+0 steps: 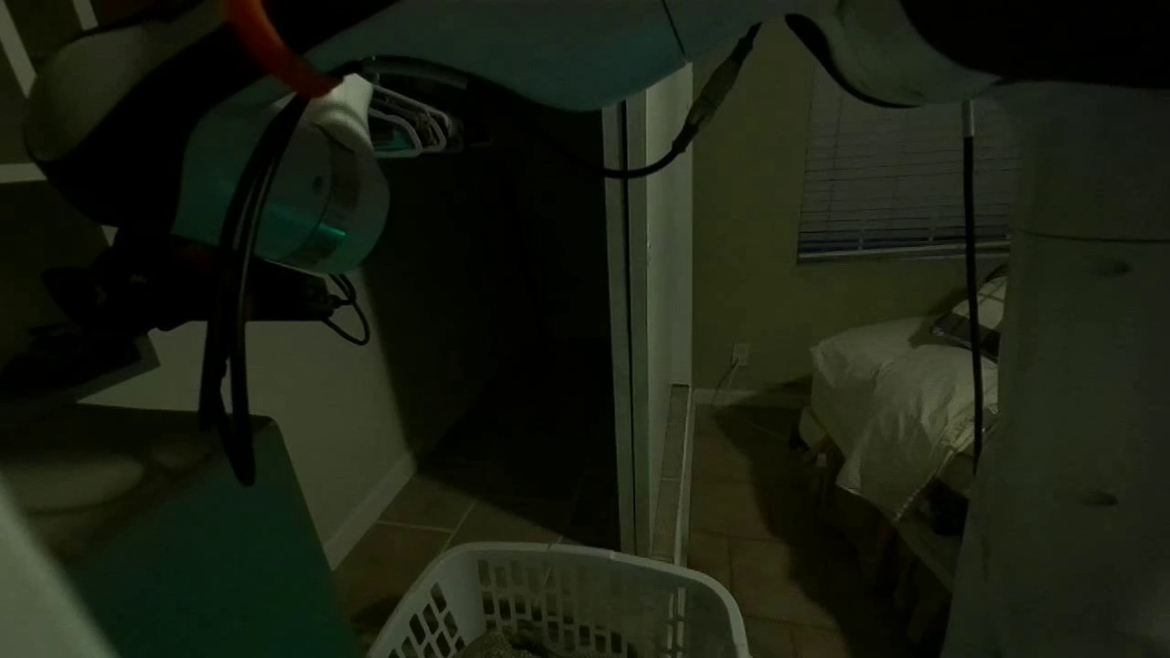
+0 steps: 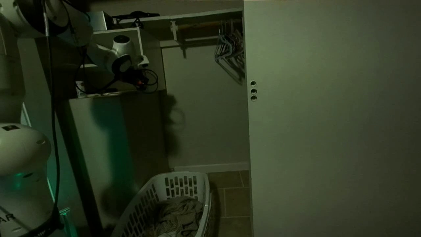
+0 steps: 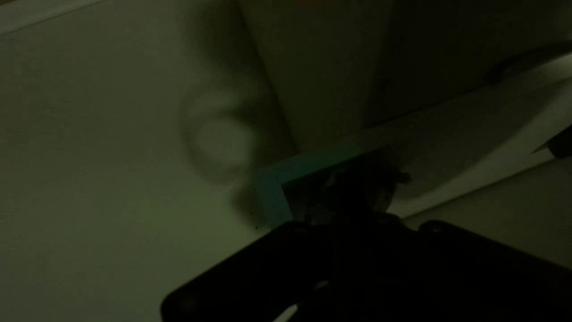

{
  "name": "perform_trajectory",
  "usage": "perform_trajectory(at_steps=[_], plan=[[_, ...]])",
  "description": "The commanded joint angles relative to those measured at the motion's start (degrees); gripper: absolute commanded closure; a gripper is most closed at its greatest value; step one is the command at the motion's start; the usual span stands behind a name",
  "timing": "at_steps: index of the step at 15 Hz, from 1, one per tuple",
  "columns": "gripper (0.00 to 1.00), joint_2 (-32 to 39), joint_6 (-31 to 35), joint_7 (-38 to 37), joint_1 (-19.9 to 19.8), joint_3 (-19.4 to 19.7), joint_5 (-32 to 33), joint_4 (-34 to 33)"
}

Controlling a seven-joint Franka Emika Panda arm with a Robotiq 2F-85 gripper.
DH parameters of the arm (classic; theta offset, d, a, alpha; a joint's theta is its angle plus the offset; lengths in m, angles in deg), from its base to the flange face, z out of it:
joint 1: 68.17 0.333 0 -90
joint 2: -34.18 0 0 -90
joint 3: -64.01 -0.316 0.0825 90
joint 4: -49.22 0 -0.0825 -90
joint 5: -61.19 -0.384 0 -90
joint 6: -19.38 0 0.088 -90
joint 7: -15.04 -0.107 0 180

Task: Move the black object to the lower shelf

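Note:
My gripper shows as a black silhouette at the bottom of the wrist view. A dark, lumpy black object shows at and beyond its fingertips, over the shelf corner. It is too dark to tell whether the fingers press on it. In an exterior view my gripper points left above the lower shelf, with a black shape below it. In an exterior view the gripper is at the lower shelf's height, its fingers not distinguishable. A thin dark item lies on that shelf.
Another black item and a grey box sit on the top shelf. A white can stands on the lower shelf. A laundry basket with cloth stands on the floor. Hangers and a sliding door are right.

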Motion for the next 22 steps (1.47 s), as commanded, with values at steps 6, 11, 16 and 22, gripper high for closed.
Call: perform_trajectory(at_steps=[6,11,16,22], plan=[[0.4,-1.3,-6.9,-3.5,0.1,1.3,4.9,-1.8],[0.05,-5.8,-14.0,-3.1,-1.9,0.6,4.8,-1.5],[0.0,-11.6,-25.7,7.5,-2.1,2.3,-3.6,-1.3],[0.0,-13.8,-30.3,7.6,-1.6,4.4,-2.2,-1.5]])
